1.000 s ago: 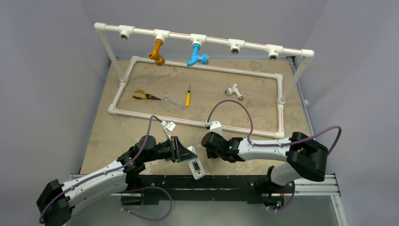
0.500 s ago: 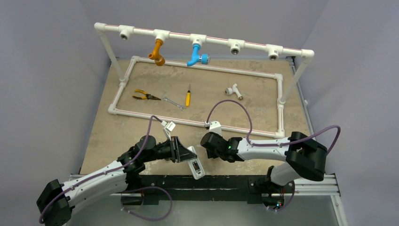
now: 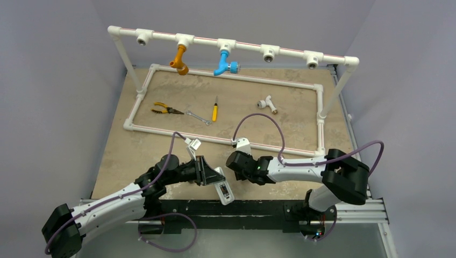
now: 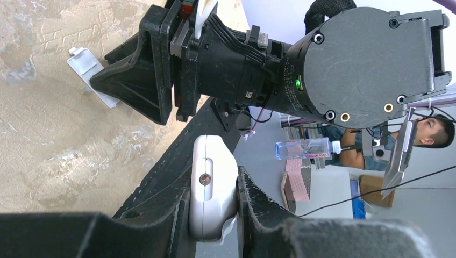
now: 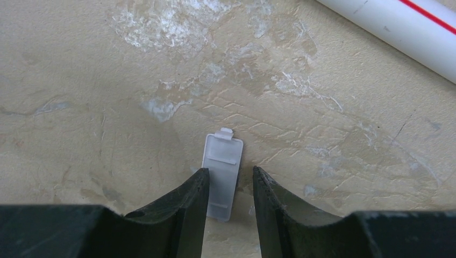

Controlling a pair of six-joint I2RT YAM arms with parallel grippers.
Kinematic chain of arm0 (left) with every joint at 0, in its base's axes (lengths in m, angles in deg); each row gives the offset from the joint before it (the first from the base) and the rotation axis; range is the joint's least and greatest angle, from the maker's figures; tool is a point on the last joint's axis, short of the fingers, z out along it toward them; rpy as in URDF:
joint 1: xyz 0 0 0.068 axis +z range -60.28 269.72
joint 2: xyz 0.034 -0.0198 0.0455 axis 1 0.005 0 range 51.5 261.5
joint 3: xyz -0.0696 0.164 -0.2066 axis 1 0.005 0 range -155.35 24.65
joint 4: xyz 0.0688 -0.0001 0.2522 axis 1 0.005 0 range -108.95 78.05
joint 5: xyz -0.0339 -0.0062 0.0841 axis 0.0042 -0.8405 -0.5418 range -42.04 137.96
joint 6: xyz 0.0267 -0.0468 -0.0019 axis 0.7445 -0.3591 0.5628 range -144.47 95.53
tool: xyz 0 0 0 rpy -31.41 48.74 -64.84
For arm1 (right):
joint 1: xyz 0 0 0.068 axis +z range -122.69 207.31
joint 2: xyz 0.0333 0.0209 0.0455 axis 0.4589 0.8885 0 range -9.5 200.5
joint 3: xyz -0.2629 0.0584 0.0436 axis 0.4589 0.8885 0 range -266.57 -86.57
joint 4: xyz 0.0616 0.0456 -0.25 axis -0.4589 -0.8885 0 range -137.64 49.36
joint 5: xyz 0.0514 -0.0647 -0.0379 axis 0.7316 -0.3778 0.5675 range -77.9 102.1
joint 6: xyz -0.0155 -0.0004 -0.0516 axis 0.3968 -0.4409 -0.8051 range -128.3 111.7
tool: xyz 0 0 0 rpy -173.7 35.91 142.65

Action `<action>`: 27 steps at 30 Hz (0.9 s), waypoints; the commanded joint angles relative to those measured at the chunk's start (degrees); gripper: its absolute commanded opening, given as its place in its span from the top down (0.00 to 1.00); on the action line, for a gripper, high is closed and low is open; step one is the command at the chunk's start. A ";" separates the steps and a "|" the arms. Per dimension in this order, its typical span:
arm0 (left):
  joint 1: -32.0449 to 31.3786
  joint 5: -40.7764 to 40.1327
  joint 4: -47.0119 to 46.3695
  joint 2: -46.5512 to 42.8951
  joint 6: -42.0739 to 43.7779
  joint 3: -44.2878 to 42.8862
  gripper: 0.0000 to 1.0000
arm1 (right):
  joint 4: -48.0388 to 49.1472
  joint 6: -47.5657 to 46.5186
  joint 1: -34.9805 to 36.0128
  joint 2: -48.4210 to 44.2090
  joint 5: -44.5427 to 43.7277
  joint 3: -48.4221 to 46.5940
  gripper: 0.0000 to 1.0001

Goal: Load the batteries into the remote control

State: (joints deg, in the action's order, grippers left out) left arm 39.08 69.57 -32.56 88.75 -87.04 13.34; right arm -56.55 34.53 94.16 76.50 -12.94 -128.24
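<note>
Apparently someone point(image 4: 432, 130) sits beyond the mottled tabletop point(image 4: 54, 134).

We take this for a robotics lab, a test cell rather than a home or a shop. Two robot arms, the left arm point(image 3: 107, 207) and the right arm point(image 3: 301, 167), are bolted to an aluminium rail point(image 3: 371, 207) at the edge of a mottled beige table point(image 3: 134, 156), boxed in by plain grey walls point(image 3: 54, 80). We see a white pipe frame point(image 3: 317, 107) set up as a mock plumbing rig, with an orange tap point(image 3: 180, 59) and a blue tap point(image 3: 223, 63), and pliers point(image 3: 163, 109), a spanner point(image 3: 198, 117) and a screwdriver point(image 3: 214, 110) lying inside it. Beyond the cell, the left wrist view shows a seated person point(image 4: 430, 134), a water bottle point(image 4: 301, 149) and a cardboard box point(image 4: 373, 189).
</note>
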 commanded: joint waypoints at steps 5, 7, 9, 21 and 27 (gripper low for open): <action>0.38 0.16 -2.57 -0.14 -0.80 0.33 1.00 | -6.74 1.10 1.09 5.70 3.16 2.55 0.65; 0.36 0.04 -2.25 -0.47 -0.80 0.41 1.00 | -6.15 1.43 1.09 4.80 3.08 3.07 0.65; 0.36 -0.05 -1.93 -0.84 -0.74 0.49 1.00 | -5.72 1.71 1.09 3.86 2.86 3.55 0.65; 0.36 -0.33 -1.60 -1.31 -0.81 0.67 1.00 | -6.88 0.89 1.34 5.39 2.90 2.44 0.66; 0.36 -0.20 -1.78 -1.09 -0.80 0.68 1.00 | -7.40 1.15 2.74 7.44 2.75 1.21 0.66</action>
State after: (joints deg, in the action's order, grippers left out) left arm 39.08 69.57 -32.54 88.21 -87.04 13.34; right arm -56.52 34.79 95.21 78.29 -14.80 -129.47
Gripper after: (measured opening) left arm 0.254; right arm 0.346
